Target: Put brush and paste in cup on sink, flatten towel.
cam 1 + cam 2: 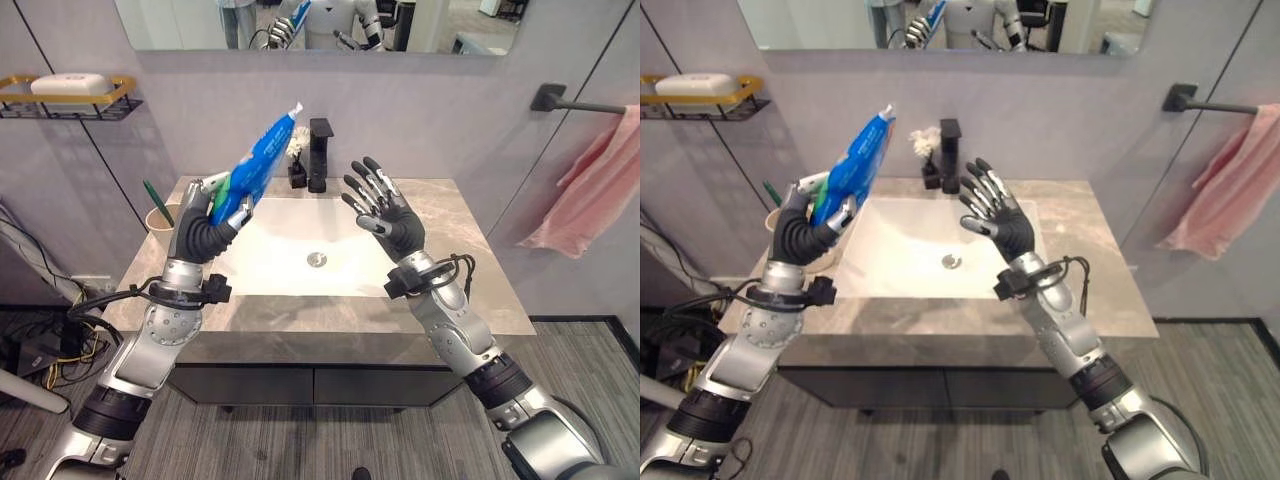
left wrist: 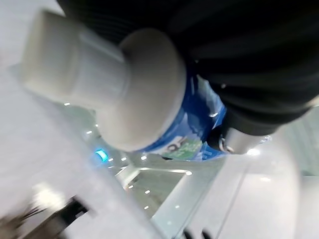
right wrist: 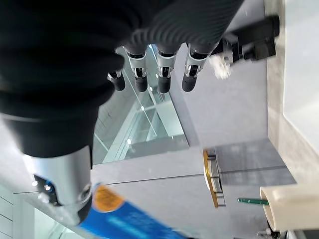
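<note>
The left hand (image 1: 205,222) gripped a glossy blue toothpaste tube (image 1: 258,160), white cap down, above the marble table (image 1: 470,260) beside the beige cup (image 1: 160,219) holding a green brush (image 1: 151,196); the right hand (image 1: 385,212) hovered open over the sink (image 1: 290,250); a pink towel (image 1: 598,190) hung bunched

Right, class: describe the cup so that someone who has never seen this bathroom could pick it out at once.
Start at the stone counter around the white sink. Go to its far left corner, just behind the left hand holding the blue paste tube. The cup stands there: small, cream, with a green brush sticking out, unlike the black tap mid-counter.
</note>
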Available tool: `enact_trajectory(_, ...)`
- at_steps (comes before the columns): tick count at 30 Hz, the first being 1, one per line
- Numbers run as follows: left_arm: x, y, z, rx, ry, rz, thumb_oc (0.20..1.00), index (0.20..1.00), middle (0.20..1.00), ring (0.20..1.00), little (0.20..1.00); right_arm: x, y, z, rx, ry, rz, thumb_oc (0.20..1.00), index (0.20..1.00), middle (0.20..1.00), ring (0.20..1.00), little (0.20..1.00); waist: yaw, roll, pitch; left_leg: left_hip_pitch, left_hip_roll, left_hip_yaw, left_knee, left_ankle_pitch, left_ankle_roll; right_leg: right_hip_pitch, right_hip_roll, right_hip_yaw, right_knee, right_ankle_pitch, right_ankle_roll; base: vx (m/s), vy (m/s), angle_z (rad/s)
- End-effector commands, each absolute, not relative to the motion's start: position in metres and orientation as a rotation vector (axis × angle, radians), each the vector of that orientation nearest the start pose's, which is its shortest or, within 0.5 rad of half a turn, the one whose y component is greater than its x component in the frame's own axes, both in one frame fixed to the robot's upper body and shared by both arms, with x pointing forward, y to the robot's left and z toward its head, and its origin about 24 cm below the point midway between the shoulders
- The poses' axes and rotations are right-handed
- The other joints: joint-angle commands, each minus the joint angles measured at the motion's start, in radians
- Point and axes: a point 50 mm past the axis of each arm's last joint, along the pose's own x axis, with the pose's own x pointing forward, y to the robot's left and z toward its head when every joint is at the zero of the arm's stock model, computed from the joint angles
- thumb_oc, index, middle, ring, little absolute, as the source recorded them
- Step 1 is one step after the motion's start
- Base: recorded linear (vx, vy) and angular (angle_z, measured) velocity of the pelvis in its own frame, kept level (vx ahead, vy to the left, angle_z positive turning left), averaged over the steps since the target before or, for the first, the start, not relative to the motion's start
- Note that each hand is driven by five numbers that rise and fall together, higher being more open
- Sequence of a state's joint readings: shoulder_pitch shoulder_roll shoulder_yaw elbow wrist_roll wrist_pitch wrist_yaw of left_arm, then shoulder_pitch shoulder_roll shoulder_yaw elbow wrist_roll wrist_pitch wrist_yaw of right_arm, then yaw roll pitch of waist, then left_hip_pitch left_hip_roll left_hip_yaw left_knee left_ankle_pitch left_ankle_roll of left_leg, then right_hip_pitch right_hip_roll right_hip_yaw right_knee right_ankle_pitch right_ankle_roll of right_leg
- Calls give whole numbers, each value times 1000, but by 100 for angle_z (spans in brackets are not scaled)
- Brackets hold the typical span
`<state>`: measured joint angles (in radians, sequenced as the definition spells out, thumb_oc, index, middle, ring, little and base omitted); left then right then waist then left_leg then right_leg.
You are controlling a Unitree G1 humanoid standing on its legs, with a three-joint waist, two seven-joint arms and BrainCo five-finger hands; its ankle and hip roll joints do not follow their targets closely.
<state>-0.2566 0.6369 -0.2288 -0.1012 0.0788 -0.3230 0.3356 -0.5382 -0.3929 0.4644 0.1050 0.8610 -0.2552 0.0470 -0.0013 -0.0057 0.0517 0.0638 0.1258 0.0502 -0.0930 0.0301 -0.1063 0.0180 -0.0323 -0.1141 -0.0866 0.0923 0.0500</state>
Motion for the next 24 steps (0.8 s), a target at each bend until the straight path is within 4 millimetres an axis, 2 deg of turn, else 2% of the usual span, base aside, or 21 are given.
enact_trajectory(1,270,170,196,558,-857,-87,200,200,200,200,200,319,-80,203,437,-506,654,1000,1000,1000,1000,1000,4,-41,-4,14,5,5,6,-23,-5,48,-68,11,8,-68,75,-18,5,13)
enact_trajectory(2,270,168,196,564,-852,-116,200,200,200,200,200,320,-72,202,439,-476,707,1000,1000,1000,1000,1000,13,-48,0,4,5,-2,6,-18,-7,43,-69,3,8,-65,77,-24,3,10)
enact_trajectory(5,270,166,197,582,-849,-160,200,200,200,200,200,322,-68,208,402,-475,752,1000,1000,1000,1000,1000,23,-58,6,-13,2,-12,6,-12,-8,35,-72,-5,6,-61,78,-18,7,6)
enact_trajectory(11,270,166,197,596,-836,-200,200,200,200,200,200,328,-71,222,285,-525,703,1000,1000,1000,1000,1000,28,-64,10,-36,-3,-21,6,-5,-7,19,-78,-13,2,-53,83,-10,17,9)
enact_trajectory(14,271,166,198,619,-830,-223,200,200,200,200,200,332,-64,228,235,-541,683,1000,1000,1000,1000,1000,29,-64,12,-48,-7,-23,6,-4,-4,4,-82,-11,0,-45,86,5,30,5)
enact_trajectory(24,272,163,202,660,-824,-281,200,200,200,200,200,338,-48,230,149,-504,708,1000,1000,1000,1000,1000,29,-68,19,-67,-15,-11,6,-4,9,-30,-88,17,1,-33,90,12,12,-4)
